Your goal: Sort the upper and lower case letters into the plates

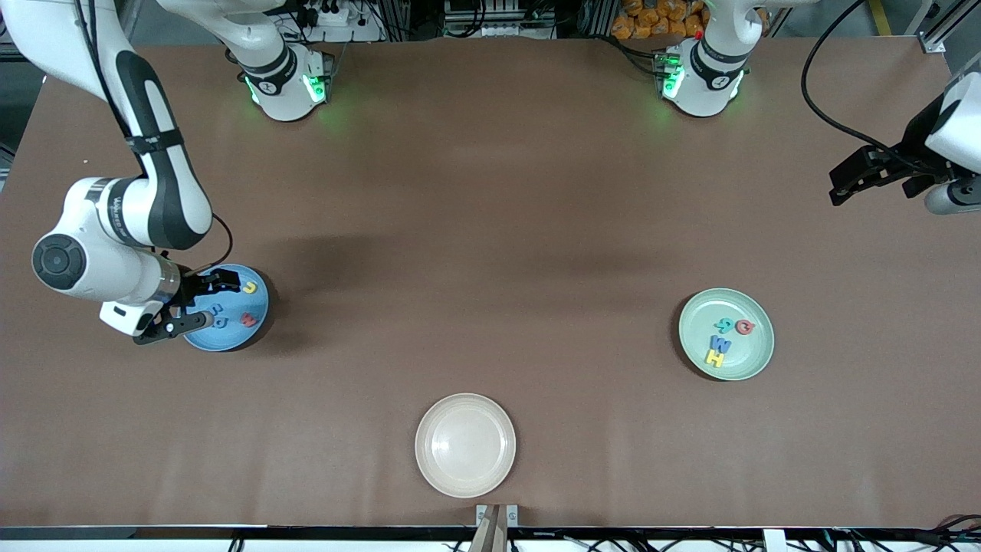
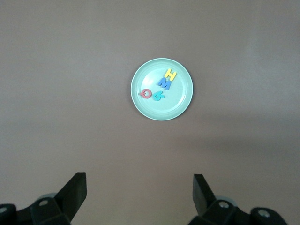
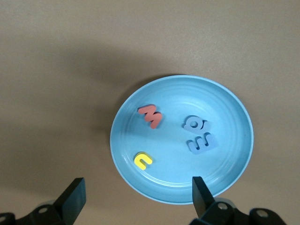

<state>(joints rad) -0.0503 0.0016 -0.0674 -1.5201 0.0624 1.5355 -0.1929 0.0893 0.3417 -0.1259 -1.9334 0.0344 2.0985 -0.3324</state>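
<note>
The sky blue plate (image 1: 237, 337) lies toward the right arm's end of the table. It holds a yellow letter (image 1: 250, 287), a red letter (image 1: 248, 319) and two blue letters (image 1: 219, 316). My right gripper (image 1: 201, 305) is open and empty over this plate's edge. Its wrist view shows the plate (image 3: 234, 164), the red letter (image 3: 151, 116), the yellow letter (image 3: 143, 160) and the blue letters (image 3: 199, 133). The mint green plate (image 1: 747, 356) holds a yellow H (image 1: 715, 357), a blue letter (image 1: 720, 343), a teal letter (image 1: 723, 325) and a red letter (image 1: 744, 327). My left gripper (image 1: 839, 184) is open and empty, raised high over the tabletop.
An empty cream-white plate (image 1: 465, 445) lies near the table's front edge, midway between the two arms' ends. The left wrist view shows the green plate (image 2: 178, 105) on bare brown tabletop (image 2: 70, 117). The arm bases stand along the table's back edge.
</note>
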